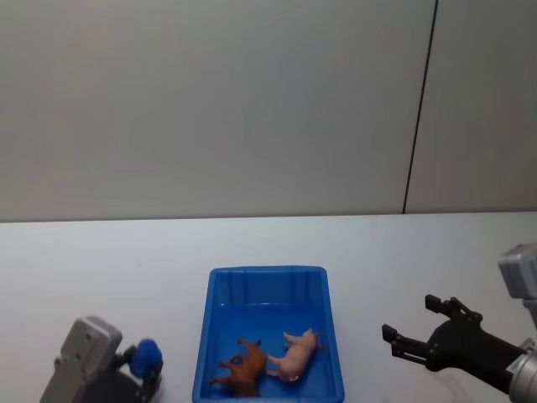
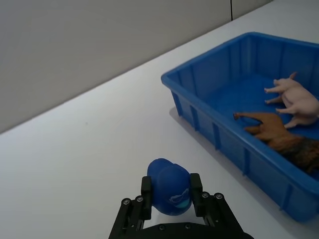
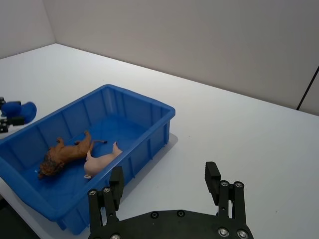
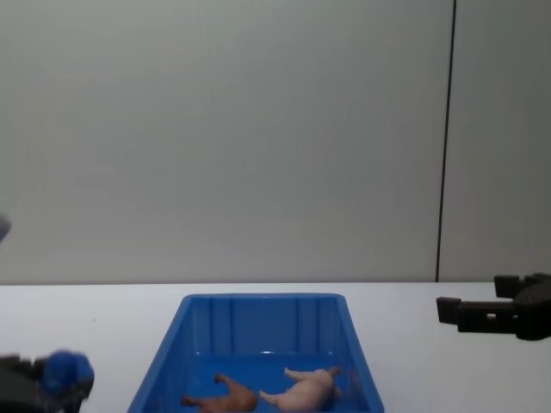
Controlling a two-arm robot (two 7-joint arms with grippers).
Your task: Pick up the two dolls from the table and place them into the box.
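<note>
Dolls: pink pig (image 1: 295, 356) and brown one (image 1: 243, 369), probably light and stiff, lie inside box (image 1: 220, 311).
My right gripper (image 1: 417, 328): open, empty, right of box.
My left gripper (image 2: 171, 198): clamped on blue toy (image 2: 168, 185), left of box.

glossy blue plastic box (image 3: 149, 107), smooth plastic dolls (image 3: 82, 154), matt white table (image 3: 239, 129)

The black two-fingered right hand (image 1: 413, 328) sits at the lower right of the head view, fingers spread wide. The left hand (image 2: 170, 190), at the lower left, is clamped around a small blue rounded object (image 2: 168, 186).
</note>
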